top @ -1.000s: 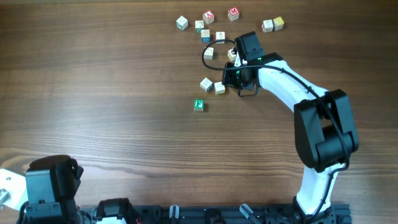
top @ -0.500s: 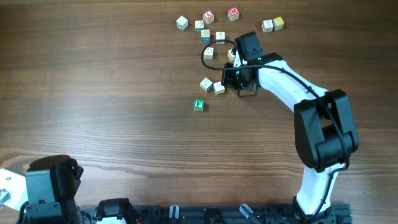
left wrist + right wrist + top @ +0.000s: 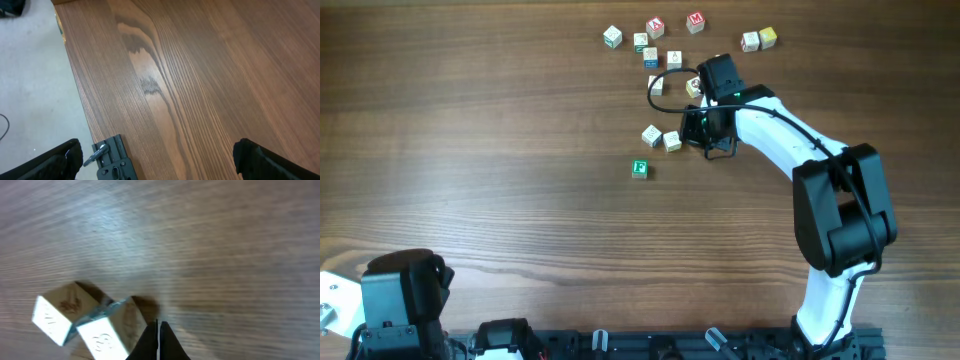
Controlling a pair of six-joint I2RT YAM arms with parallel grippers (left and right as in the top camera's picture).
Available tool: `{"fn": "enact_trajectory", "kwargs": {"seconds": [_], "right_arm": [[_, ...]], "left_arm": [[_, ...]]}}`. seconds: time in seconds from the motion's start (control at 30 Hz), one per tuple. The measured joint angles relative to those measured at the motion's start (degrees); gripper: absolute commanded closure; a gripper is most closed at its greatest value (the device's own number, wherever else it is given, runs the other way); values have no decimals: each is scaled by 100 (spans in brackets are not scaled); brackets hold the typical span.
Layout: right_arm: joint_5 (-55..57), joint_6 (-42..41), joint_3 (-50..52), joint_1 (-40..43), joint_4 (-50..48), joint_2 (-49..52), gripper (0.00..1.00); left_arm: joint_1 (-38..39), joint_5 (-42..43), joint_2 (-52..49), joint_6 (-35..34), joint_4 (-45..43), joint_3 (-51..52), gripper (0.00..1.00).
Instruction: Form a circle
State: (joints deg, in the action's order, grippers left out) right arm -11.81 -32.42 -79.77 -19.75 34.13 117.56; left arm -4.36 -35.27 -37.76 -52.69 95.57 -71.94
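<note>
Pushing suits cubes this small, so I have the right jaws pinched fully shut on nothing, tip just beside the two pale cubes (image 3: 672, 141) of the scattered group, midway along the counter (image 3: 470, 150) toward its far edge. Its green cube (image 3: 639, 169) lies slightly apart. The left jaws gape wide and empty at the near left corner.

Counted about thirteen letter cubes (image 3: 674, 58): two pale cubes (image 3: 651, 134) at right gripper (image 3: 686, 136) tip, one green-faced cube (image 3: 639, 169) near it, ten beyond it, one half hidden. Two arms (image 3: 840, 210)
</note>
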Motion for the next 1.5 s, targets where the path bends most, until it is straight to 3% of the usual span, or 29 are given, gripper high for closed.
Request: {"fn": "enact_trajectory", "kwargs": {"seconds": [1.2,1.5], "right_arm": [[-409,76,2,0,136,0,96],[35,13,2,0,-452,0,95]], "left_arm": [[0,0,0,0,0,0,0],[0,0,0,0,0,0,0]]}}
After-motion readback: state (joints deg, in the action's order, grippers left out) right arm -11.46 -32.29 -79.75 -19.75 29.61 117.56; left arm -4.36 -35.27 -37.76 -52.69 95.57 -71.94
